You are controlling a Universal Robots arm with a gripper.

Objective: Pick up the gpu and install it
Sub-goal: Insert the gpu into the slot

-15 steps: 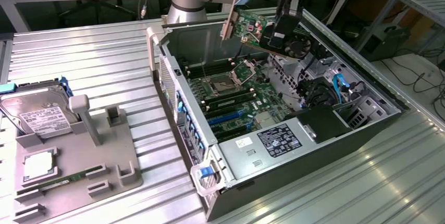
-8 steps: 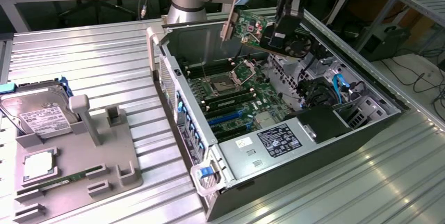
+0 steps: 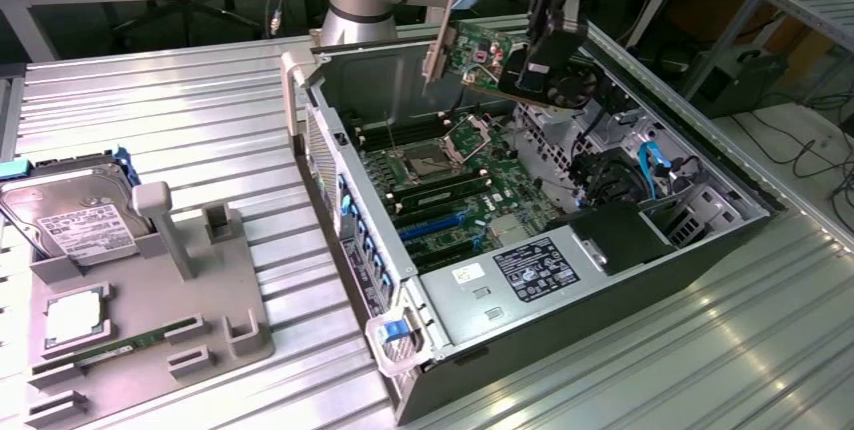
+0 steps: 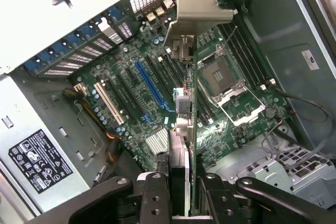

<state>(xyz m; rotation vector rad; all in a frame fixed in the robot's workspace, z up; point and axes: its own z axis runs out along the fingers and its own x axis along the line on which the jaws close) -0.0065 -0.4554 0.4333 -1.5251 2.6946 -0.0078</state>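
Open computer case (image 3: pixel 534 280), gpu held above motherboard (image 4: pixel 157 93), cables (image 3: pixel 650 162) crowding one end

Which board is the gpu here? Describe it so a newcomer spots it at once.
Start at the open computer case lying on its side on the metal table. Above its motherboard, the gripper holds the gpu in the air. It is the green card with a black round fan and silver end bracket, unlike the boxy hard drive on the grey holder.
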